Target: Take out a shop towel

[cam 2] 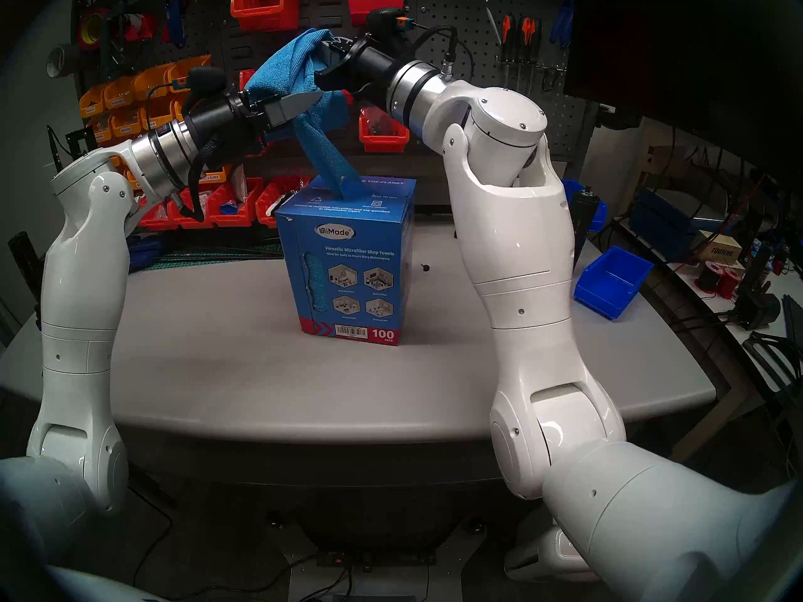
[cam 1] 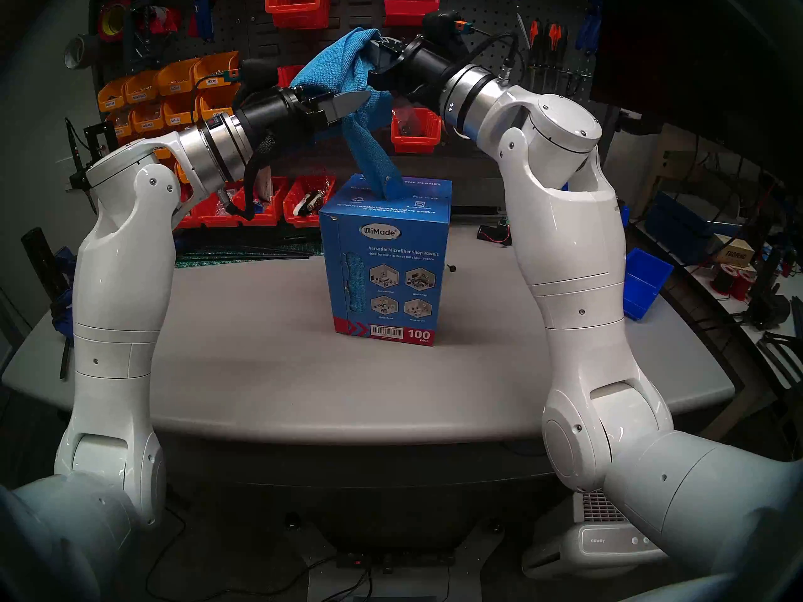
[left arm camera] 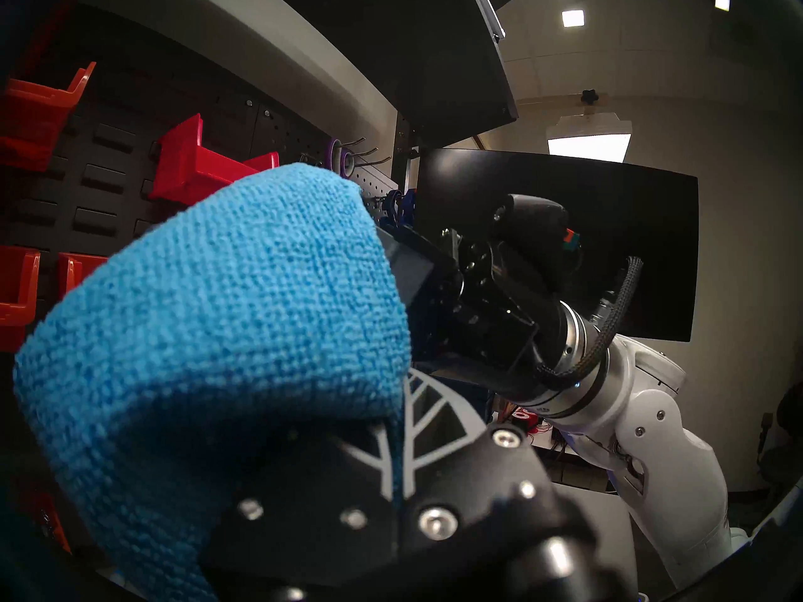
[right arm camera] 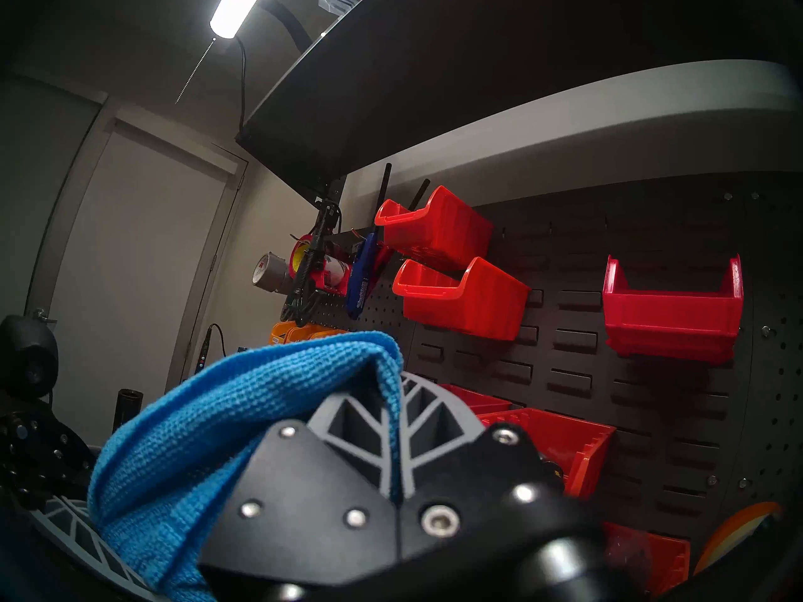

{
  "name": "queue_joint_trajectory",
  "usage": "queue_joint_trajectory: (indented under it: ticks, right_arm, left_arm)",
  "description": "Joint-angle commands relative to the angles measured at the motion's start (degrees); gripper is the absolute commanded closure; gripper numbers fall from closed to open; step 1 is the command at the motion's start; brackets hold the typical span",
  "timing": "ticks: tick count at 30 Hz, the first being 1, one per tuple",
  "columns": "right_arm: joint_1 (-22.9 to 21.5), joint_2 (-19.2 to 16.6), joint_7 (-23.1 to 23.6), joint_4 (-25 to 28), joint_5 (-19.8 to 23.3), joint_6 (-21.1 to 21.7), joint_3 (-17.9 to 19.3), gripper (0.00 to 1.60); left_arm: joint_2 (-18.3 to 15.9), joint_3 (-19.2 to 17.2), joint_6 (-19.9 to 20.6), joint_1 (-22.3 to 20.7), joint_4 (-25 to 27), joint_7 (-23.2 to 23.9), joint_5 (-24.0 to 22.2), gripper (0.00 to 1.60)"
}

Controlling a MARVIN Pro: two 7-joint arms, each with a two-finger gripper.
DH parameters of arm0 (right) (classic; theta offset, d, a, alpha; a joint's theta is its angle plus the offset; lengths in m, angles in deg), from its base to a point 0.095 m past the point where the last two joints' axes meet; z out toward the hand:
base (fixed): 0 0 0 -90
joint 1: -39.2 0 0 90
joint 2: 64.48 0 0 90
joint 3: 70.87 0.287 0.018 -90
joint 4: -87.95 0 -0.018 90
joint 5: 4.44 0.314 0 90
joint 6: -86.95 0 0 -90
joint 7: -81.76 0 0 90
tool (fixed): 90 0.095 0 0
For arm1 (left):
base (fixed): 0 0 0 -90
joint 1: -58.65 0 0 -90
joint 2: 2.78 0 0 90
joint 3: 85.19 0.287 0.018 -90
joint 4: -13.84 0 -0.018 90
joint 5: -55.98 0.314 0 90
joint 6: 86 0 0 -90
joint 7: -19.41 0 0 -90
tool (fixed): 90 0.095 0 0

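A bright blue shop towel (cam 1: 336,69) (cam 2: 289,64) hangs stretched above the tall blue cardboard box (cam 1: 386,262) (cam 2: 347,266) in the middle of the table. Its lower end still runs down into the slot in the box top. My left gripper (cam 1: 363,99) (cam 2: 315,97) is shut on the towel's middle, coming in from the left. Higher up, my right gripper (cam 1: 373,45) (cam 2: 326,45) is shut on the towel's upper part. In the left wrist view the towel (left arm camera: 226,336) fills the left half, pinched between the closed fingers (left arm camera: 423,414). The right wrist view shows the towel (right arm camera: 243,414) clamped the same way.
A pegboard wall with red bins (cam 1: 300,6) and orange bins (cam 1: 174,88) stands close behind both grippers. Red bins (cam 1: 304,201) line the table's back edge. A blue bin (cam 1: 643,284) sits at the table's right. A small black knob (cam 1: 452,267) lies right of the box.
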Motion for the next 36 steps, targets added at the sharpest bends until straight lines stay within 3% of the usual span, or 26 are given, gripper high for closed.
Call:
queue_joint_trajectory:
  ticks: [1, 24, 36]
  right_arm:
    - [-2.6, 0.2, -1.5, 1.2, -0.3, -0.6, 1.9, 1.60]
    - [-2.4, 1.1, -0.9, 1.3, -1.4, -0.5, 2.5, 1.60]
    - [-2.4, 1.3, -0.9, 1.3, -1.7, -0.4, 2.7, 1.60]
  left_arm:
    - [0.6, 0.9, 0.3, -2.5, 0.4, 0.1, -0.3, 1.60]
    - [2.8, 5.5, -0.6, -9.4, -6.1, -1.1, 0.7, 1.60]
    - [2.6, 5.9, -1.1, -9.8, -6.7, -0.7, 0.7, 1.60]
